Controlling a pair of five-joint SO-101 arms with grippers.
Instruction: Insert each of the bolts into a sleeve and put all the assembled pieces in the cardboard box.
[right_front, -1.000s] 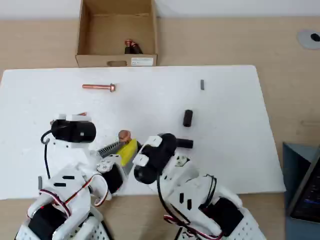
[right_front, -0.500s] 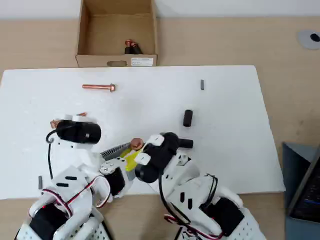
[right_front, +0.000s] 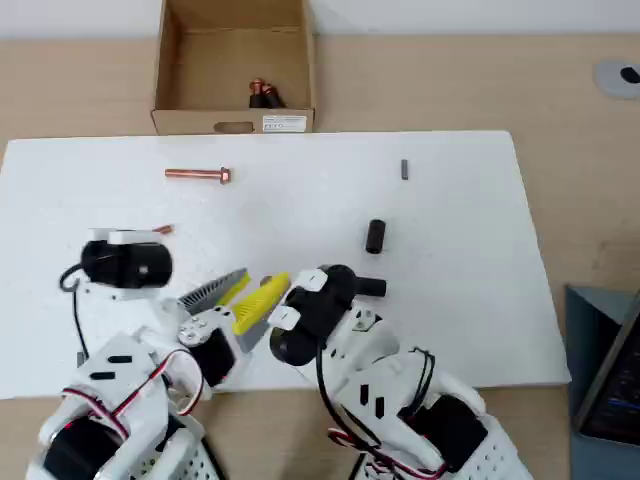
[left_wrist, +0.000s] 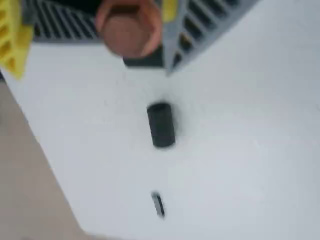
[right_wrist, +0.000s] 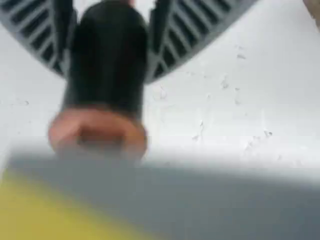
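My right gripper (right_wrist: 107, 67) is shut on a black sleeve (right_wrist: 107, 55). A copper bolt's head (right_wrist: 97, 135) sits at that sleeve's end. My left gripper (right_front: 266, 277), one grey finger and one yellow finger (right_front: 262, 302), stands open with its tips either side of the bolt head (left_wrist: 129, 30). In the high view both arms meet near the mat's front middle. A loose bolt (right_front: 197, 175) lies at the mat's back left. A free sleeve (right_front: 375, 236) (left_wrist: 161, 125) lies right of centre. The cardboard box (right_front: 168, 70) at the back holds assembled pieces (right_front: 262, 93).
A white mat (right_front: 470, 300) covers the wooden table. A small dark pin (right_front: 404, 169) lies at the back right. Another black cylinder (right_front: 371, 287) pokes out beside the right arm. A dark device (right_front: 610, 380) sits off the mat's right edge.
The left arm carried the bolt right to the sleeve, then its fingers spread apart and its wrist drew back to the left. The right arm kept still.
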